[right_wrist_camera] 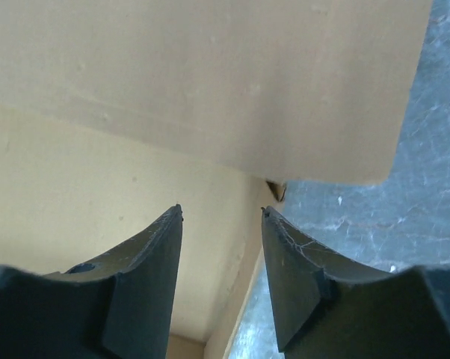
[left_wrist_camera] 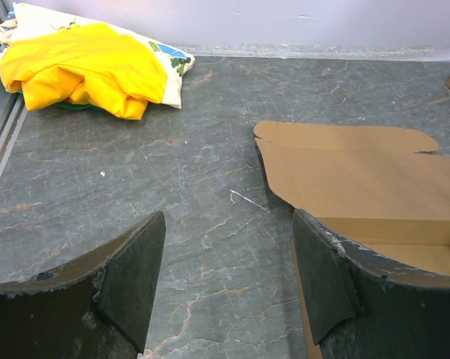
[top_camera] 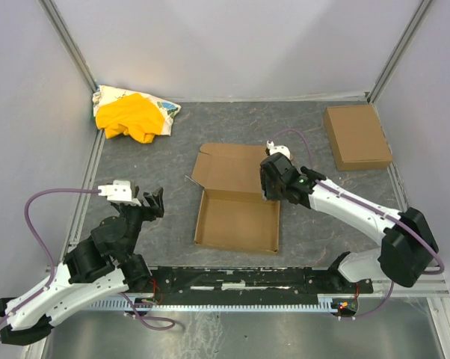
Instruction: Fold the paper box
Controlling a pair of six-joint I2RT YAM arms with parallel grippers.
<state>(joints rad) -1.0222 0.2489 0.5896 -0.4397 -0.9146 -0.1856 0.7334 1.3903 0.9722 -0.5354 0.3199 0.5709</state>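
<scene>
Two claws stand spread: the left claw [left_wrist_camera: 229, 217] wide, left of the paper box [top_camera: 236, 224] mid-worktop [top_camera: 173, 247]; the right claw [right_wrist_camera: 221, 213] loosely astride its right wall. We'd fold the lid [top_camera: 232, 168] down squarely.

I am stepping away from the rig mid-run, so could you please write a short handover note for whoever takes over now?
Left gripper: open and empty, over the table to the left of the paper box.
Right gripper: jaws apart, gripping nothing, at the box's right rear corner above its side wall.
Done: the box sits mid-table with its walls standing as a shallow tray.
Left: the lid lies open behind the tray; it likely needs folding over and tucking in.
</scene>
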